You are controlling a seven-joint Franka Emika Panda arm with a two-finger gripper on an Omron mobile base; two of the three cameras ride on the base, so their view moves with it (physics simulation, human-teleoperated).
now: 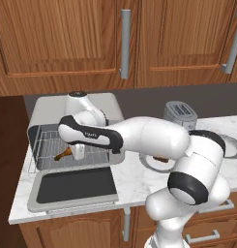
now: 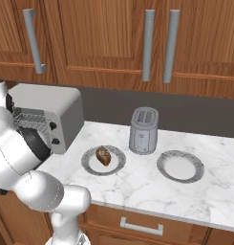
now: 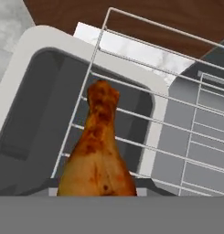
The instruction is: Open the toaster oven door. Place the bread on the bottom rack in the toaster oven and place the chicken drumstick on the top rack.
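The toaster oven stands at the counter's left end, with the toaster oven door folded down flat in front of it. A wire rack is slid out over the door; I cannot tell whether it is the top rack or the bottom rack. My gripper hangs over that rack, shut on the thick end of the chicken drumstick, whose bone end points left. In the hand view the chicken drumstick lies just above the rack wires. The bread rests on a grey plate mid-counter.
A small grey two-slot toaster stands behind the bread plate. Right of it lies an empty grey plate. Wooden wall cabinets with long grey handles hang above. The counter's front edge runs just below the open door.
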